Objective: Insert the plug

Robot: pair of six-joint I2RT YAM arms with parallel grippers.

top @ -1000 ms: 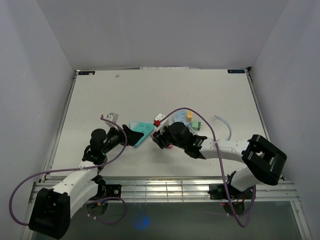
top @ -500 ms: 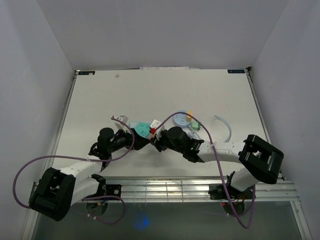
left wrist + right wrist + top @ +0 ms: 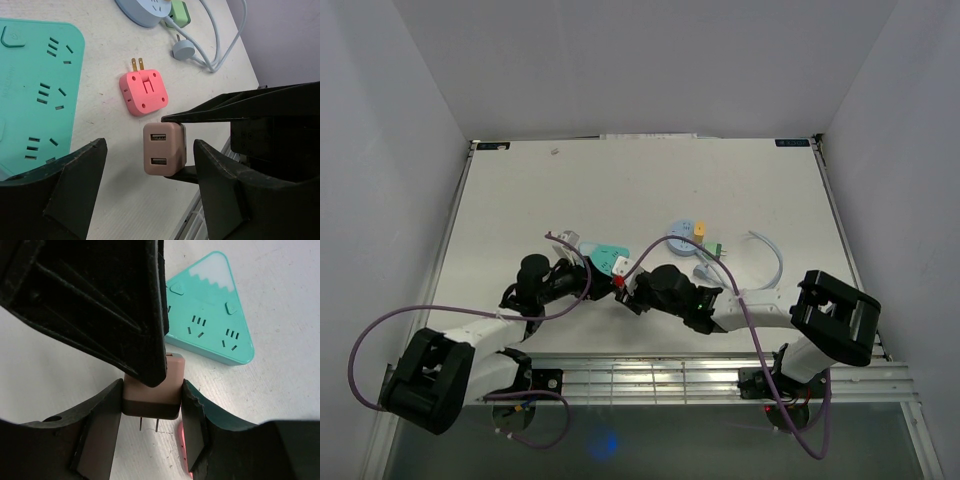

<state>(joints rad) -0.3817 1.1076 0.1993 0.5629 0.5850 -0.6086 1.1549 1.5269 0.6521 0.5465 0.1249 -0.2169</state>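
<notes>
My right gripper (image 3: 151, 401) is shut on a beige two-port USB charger plug (image 3: 150, 385) and holds it well above the table, prongs pointing down. The charger also shows in the left wrist view (image 3: 164, 148), between the wide-open fingers of my left gripper (image 3: 150, 186), which do not touch it. The teal triangular power strip (image 3: 210, 320) lies flat just beyond the plug; in the left wrist view (image 3: 35, 90) it is at the left. In the top view both grippers meet at the table's near middle, left (image 3: 590, 283) and right (image 3: 625, 285).
A pink-red adapter (image 3: 145, 92) with two brass prongs lies beside the charger. A round blue power strip (image 3: 682, 240), a yellow plug (image 3: 700, 230), a green plug (image 3: 717, 250) and a white cable (image 3: 770, 255) lie to the right. The table's near edge and rail (image 3: 650, 372) are close.
My right gripper has carried the charger left and nearer to the front edge. My left gripper has swung right, and its open fingers now flank the charger.
</notes>
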